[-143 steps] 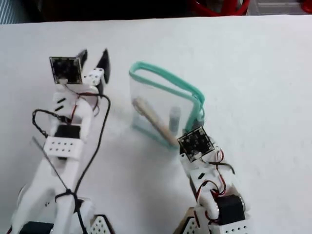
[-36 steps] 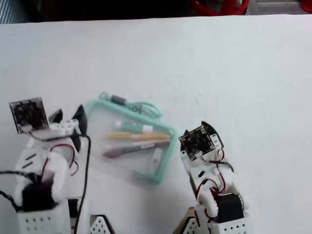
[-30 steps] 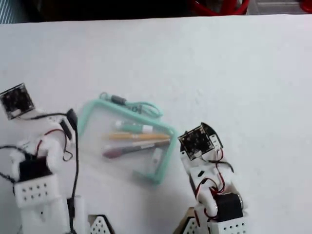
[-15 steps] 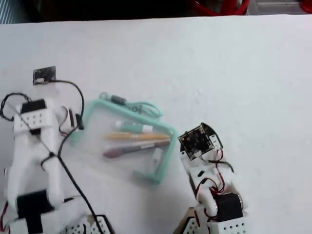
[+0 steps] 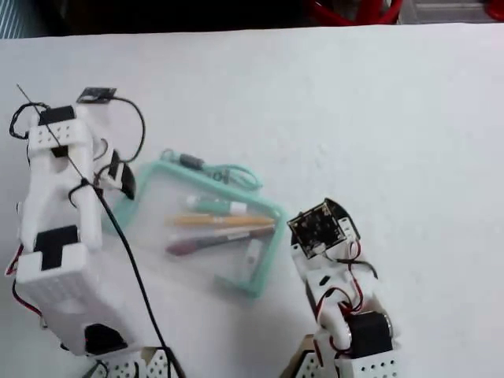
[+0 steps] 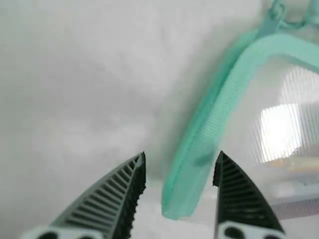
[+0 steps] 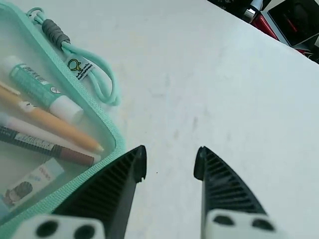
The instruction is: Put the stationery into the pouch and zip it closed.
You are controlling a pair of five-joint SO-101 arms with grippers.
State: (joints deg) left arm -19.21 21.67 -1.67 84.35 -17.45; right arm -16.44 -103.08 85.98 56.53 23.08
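Mint pouch (image 6: 238, 74) corner lies between the left tool's (image 6: 180, 156) parted jaws

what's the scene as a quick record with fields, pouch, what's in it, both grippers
pouch: clear with teal rim, lying flat on the white table
contents: teal tube, orange pencil, dark pen, small white item, all inside
cord: teal loop on the table at the pouch's far edge
left gripper: fingers open, either side of the pouch's teal edge
right gripper: fingers open, over bare table beside the pouch
zip: cannot tell if fully closed
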